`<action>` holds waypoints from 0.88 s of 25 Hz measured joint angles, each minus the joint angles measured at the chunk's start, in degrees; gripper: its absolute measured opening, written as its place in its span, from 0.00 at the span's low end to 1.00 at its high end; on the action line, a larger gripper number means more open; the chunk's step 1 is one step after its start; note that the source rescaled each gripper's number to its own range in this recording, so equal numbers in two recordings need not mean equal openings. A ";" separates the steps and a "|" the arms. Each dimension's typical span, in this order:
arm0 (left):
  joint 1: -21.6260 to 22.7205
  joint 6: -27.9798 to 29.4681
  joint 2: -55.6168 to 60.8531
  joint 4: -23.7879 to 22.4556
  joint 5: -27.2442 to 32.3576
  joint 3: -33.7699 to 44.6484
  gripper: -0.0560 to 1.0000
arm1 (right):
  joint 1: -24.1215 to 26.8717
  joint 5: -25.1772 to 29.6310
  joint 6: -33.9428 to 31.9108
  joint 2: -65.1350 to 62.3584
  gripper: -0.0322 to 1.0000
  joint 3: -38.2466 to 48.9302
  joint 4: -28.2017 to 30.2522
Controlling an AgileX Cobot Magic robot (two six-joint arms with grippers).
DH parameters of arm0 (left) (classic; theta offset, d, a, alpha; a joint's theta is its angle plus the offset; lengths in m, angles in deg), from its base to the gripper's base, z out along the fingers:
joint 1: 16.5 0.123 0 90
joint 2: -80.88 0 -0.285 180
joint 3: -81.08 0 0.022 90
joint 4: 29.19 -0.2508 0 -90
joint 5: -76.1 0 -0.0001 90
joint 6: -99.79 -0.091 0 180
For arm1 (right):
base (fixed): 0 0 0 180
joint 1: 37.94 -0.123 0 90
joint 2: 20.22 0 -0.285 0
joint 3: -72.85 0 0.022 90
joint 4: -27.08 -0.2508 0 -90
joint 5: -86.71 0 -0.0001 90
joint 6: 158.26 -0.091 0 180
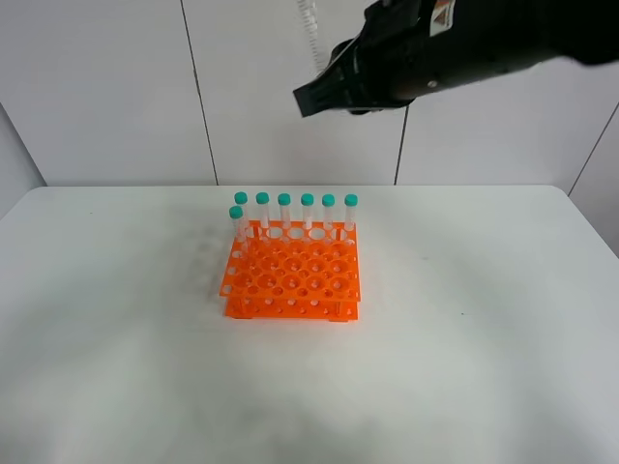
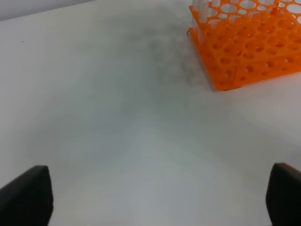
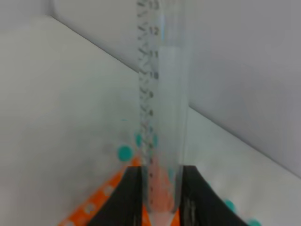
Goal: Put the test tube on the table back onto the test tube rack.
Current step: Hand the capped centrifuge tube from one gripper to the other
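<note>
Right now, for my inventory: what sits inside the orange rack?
Seven teal-capped tubes stand in the rack: six along the back row, one ahead at its left end. Their tips are hidden inside.

Orange test tube rack, gridded with round holes; teal caps; white table; clear test tube with dark printed graduations

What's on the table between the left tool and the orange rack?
Nothing. In the left wrist view, only bare white table separates the left tool from the rack.
</note>
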 joint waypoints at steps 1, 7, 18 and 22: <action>0.00 0.00 0.00 0.00 -0.05 0.00 1.00 | -0.82 -4.81 -0.37 -0.55 0.06 3.35 0.00; 0.00 0.00 0.00 0.00 -0.05 0.00 1.00 | -1.47 -31.06 -2.83 -6.47 0.06 24.09 -1.45; 0.00 0.00 0.00 0.05 -0.05 0.00 1.00 | -1.47 -46.56 -3.74 -14.62 0.06 43.86 -2.96; 0.00 0.00 0.00 0.05 -0.05 0.00 1.00 | -1.47 -46.96 -3.74 -15.08 0.06 45.28 -3.13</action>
